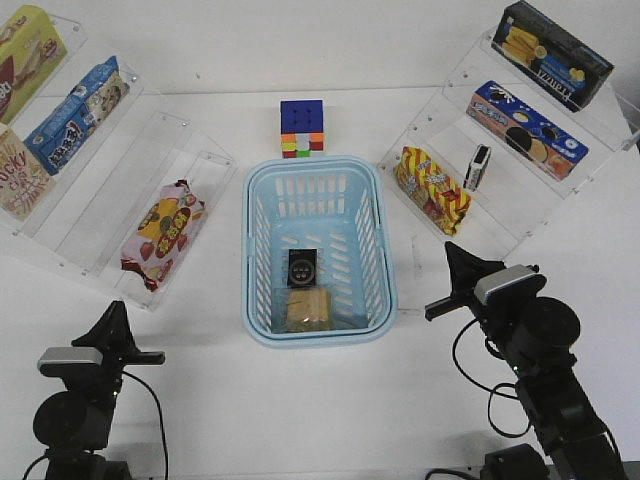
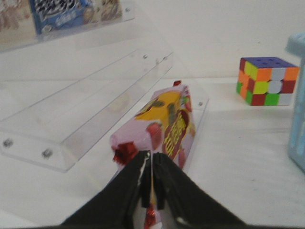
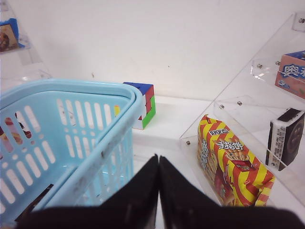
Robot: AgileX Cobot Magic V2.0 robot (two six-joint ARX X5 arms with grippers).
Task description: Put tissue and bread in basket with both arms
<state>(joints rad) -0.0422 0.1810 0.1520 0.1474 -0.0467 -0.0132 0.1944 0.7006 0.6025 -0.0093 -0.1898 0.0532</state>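
Note:
The light blue basket point(image 1: 262, 210) stands in the middle of the table. In it lie a black tissue pack point(image 1: 303, 268) and, nearer to me, the wrapped tan bread point(image 1: 307, 310). A second tissue pack point(image 1: 478, 167) stands on the right clear shelf; it also shows in the right wrist view point(image 3: 286, 138). My left gripper point(image 1: 118, 308) is shut and empty, left of the basket, pointing at a pink snack bag point(image 2: 164, 124). My right gripper point(image 1: 450, 248) is shut and empty, right of the basket, whose rim point(image 3: 86, 90) fills the side of the right wrist view.
A colour cube point(image 1: 302, 128) sits behind the basket. Clear stepped shelves flank both sides: a pink bag point(image 1: 162, 232) and blue box point(image 1: 75, 112) on the left, a red-and-yellow snack bag point(image 1: 432, 188) and cookie boxes point(image 1: 525, 130) on the right.

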